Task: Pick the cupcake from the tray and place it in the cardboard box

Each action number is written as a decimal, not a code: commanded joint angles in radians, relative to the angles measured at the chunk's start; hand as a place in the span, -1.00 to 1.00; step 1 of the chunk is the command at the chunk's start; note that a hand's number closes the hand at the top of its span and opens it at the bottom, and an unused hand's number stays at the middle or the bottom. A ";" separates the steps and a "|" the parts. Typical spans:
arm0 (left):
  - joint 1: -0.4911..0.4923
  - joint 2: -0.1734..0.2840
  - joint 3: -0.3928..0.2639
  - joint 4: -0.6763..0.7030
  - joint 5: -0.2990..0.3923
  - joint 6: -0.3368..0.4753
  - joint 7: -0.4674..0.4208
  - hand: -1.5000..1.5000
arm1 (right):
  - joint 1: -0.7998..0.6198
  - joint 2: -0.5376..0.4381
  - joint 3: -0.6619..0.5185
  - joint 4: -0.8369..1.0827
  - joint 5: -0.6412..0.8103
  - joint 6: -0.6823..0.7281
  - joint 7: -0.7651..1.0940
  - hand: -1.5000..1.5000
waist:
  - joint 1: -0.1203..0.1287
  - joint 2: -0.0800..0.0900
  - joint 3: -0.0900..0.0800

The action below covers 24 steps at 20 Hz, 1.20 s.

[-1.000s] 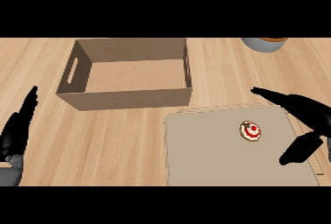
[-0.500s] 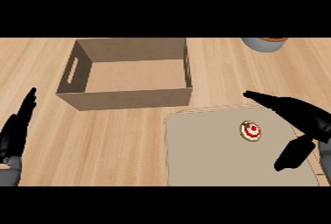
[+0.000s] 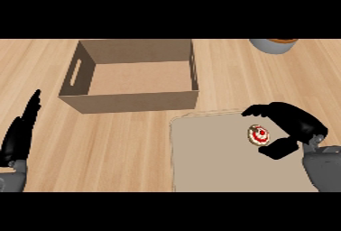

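Nearest the lower edge: right forearm (image 3: 324, 168) comes in at the bottom right corner, left hand (image 3: 19, 134) sits at the left edge, fingers straight and pointing up, resting, holding nothing.

Tray (image 3: 220, 158) fills the lower middle and right, flat tan surface, its far edge just short of the box's front wall.

Cupcake (image 3: 259, 134) is on the tray, toward its far right part, upright, frosting with a red spot on top. Not lifted.

Right hand (image 3: 293, 122) is around the cupcake from the right side: fingers arc over its far side, thumb sits on the near side just below it. Fingers are curled but with a visible gap to the cupcake on both sides, so the hand is cupped, not clamped on anything. Can't tell if any fingertip is touching it.

Step, as I read it: pre-grasp, hand in position, close not done.

Next move likely needs: bring fingers and thumb together on the cupcake's sides, lift straight up off the tray, then carry up and left over the front wall of the box.

Cardboard box (image 3: 131, 75) sits further back, left of centre, open top, nothing visible inside, handle slot in the left wall.

Farthest: a grey bowl (image 3: 274, 44) at the top right edge, partly cut off, well apart from the work.
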 commanded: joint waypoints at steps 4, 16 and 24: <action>0.029 -0.038 -0.011 -0.049 -0.034 0.017 0.018 0.00 | 0.004 0.042 0.052 0.046 0.199 -0.229 -0.095 1.00 | 0.003 -0.001 0.000; 0.000 0.017 0.037 0.032 -0.001 -0.035 -0.002 0.00 | 0.155 0.427 0.275 -0.158 0.630 -0.553 0.768 1.00 | -0.026 -0.018 -0.006; 0.002 0.022 0.037 -0.006 0.004 -0.050 0.012 0.00 | 0.071 0.431 0.576 -0.329 1.008 -0.489 1.098 1.00 | -0.004 -0.015 -0.003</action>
